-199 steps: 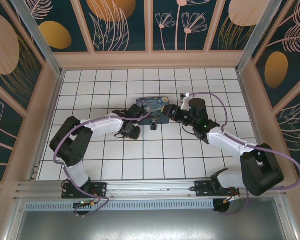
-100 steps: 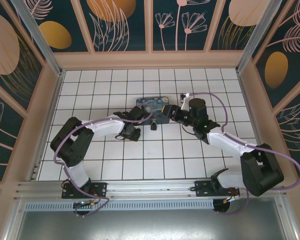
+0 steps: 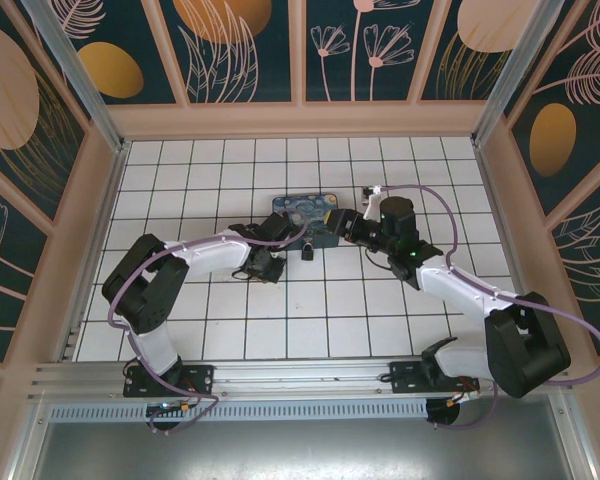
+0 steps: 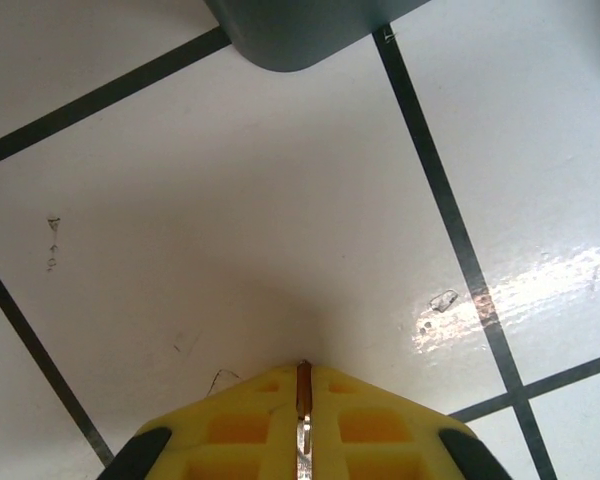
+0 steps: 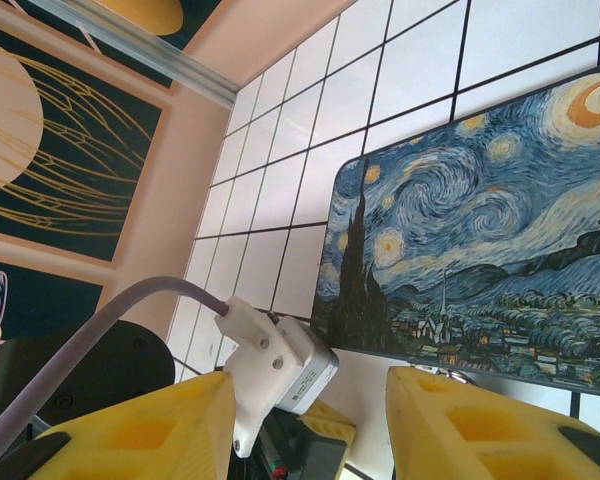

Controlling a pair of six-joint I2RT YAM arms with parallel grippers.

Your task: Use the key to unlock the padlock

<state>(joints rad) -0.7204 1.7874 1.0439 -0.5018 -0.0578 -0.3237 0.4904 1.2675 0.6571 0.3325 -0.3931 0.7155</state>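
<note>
The padlock, tiny and dark, lies on the white tiles just in front of the blue swirl-painted box. My left gripper points down at the floor left of it and is shut on the key, a thin brownish strip pinched between the yellow fingertips. The left gripper nearly touches the tile. My right gripper hovers at the box's right end, open, with nothing between its fingers. A silvery glint at the box's edge may be the shackle.
The box's grey corner lies just beyond my left fingertips. In the right wrist view the left arm's white camera mount and cable sit between my right fingers. Peach walls ring the tiled floor.
The left gripper sank slightly and closed on the key. The right wrist shifted a little; nothing was let go.
</note>
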